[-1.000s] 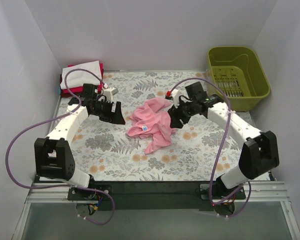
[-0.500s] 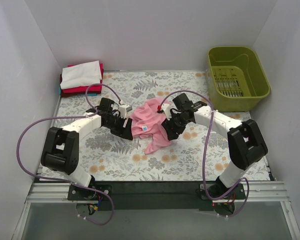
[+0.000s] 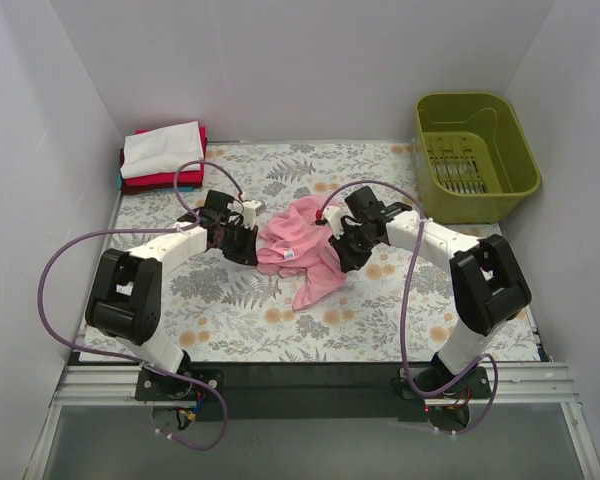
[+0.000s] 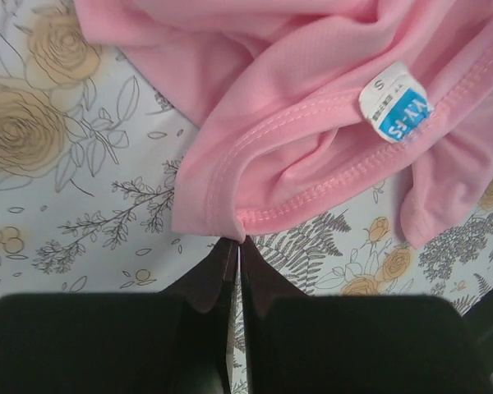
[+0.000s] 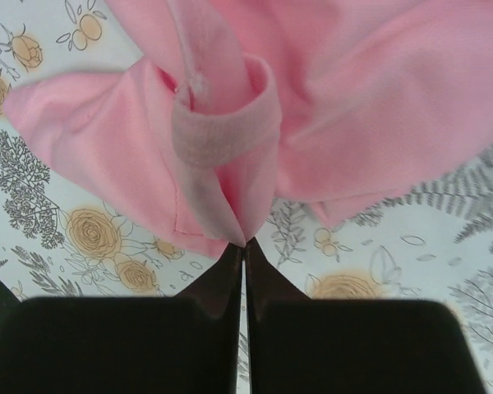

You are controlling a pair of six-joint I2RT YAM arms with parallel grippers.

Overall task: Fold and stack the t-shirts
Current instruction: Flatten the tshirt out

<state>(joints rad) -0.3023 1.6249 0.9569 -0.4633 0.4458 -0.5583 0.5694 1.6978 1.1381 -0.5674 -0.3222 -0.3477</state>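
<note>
the pink t-shirt (image 3: 298, 248) lies crumpled in a loose heap near the middle of the floral table cloth (image 3: 380, 315), one tail of it trailing toward the near edge. both arms reach in low from either side. the left gripper (image 4: 237, 245) meets the shirt's left edge – its two dark fingers are pressed together with only a hairline seam between them, and a stitched hem corner of the pink cloth runs right into the tips, so it looks pinched there. just beyond, a small white and blue size label (image 4: 396, 103) marked "s" sits on a folded seam. the right gripper (image 5: 245, 244) is likewise closed, its jaws tight on a gathered fold at the shirt's right side, where a rolled band of hem curls just above the tips. at the far left corner, well apart from the heap, a stack of folded shirts (image 3: 163, 155) rests – white on top, red beneath, a sliver of teal at the bottom. a green basket (image 3: 475, 150) stands at the far right corner.
</note>
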